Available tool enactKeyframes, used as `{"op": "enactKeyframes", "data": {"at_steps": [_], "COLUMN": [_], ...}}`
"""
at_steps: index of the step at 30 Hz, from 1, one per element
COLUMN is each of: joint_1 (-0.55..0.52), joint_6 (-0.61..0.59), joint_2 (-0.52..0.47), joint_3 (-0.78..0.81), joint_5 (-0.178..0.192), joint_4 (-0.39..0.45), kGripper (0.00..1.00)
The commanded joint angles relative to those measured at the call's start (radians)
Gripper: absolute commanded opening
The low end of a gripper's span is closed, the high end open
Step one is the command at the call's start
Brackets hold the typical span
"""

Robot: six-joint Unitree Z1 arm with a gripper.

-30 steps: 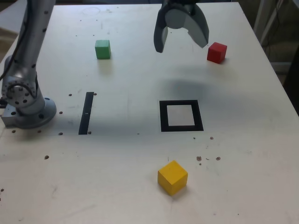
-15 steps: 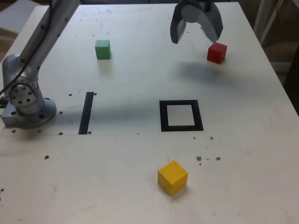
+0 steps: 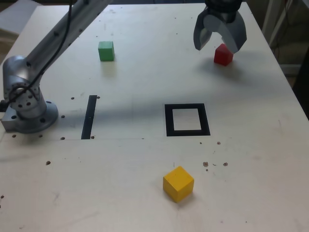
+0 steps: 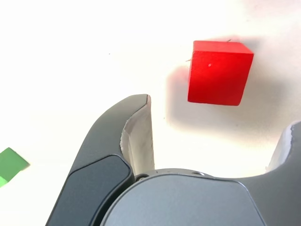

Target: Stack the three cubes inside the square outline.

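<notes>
The gripper (image 3: 216,47) stood spread and empty at the upper right of the exterior view, above the red cube (image 3: 223,55); the nearer finger could have clipped the cube and skidded it if the arm had dropped without centring, since in the wrist view the cube sat beyond the fingertips. The square outline (image 3: 188,133) lay right of centre, the yellow cube (image 3: 178,184) at lower middle, the green cube (image 3: 106,51) at upper left. The red cube sat flat, turned askew to the outline in the exterior view; being a cube, it had no long axis.
</notes>
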Motion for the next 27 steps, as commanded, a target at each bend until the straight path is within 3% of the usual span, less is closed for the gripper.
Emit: {"op": "enactKeyframes", "data": {"at_steps": [1,20,27], "joint_1": [-0.002,-0.017,-0.02], "joint_6": [0.002,0.011,0.012], "joint_2": [0.014,0.109,0.11], "joint_3": [-0.004,-0.067,-0.079], "joint_5": [0.0,-0.001,0.017], "joint_4": [0.007,-0.032,-0.044], "kGripper": [0.93,0.85,0.7]}}
